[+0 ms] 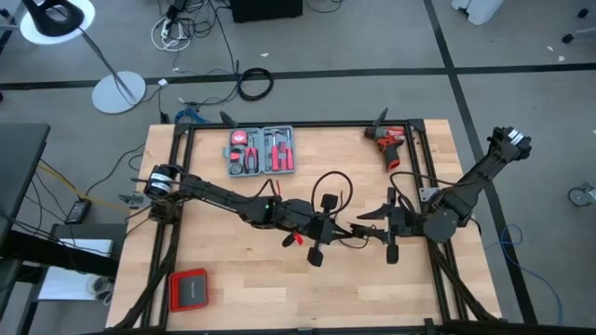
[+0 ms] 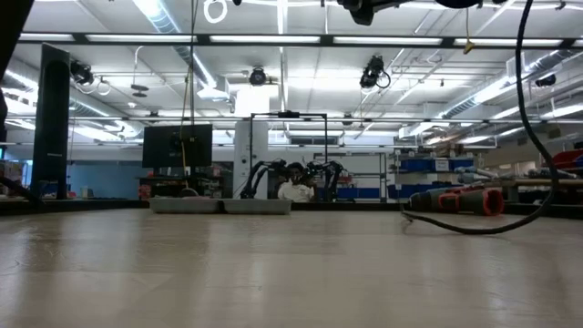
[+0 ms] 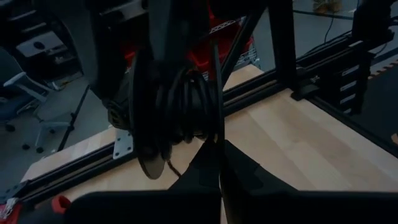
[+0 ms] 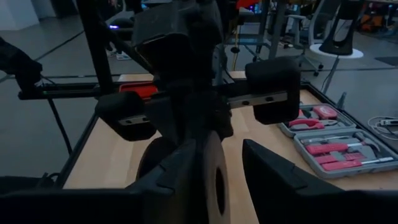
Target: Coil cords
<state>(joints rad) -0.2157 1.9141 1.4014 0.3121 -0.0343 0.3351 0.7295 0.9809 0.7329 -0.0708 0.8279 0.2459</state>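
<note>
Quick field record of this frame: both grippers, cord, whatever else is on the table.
left gripper: mid-table, shut on the cord
right gripper: open, facing the left gripper close by
cord: thin black cable, small loop hanging between the grippers toward the table's near side
tool case: open, far side, red-handled tools inside
drill: red and black, far right corner
red box: near left corner
table: light wood, black frame

Grey tool case (image 1: 262, 151), red drill (image 1: 388, 141), red-rimmed box (image 1: 189, 289), wooden table (image 1: 242, 279)
</note>
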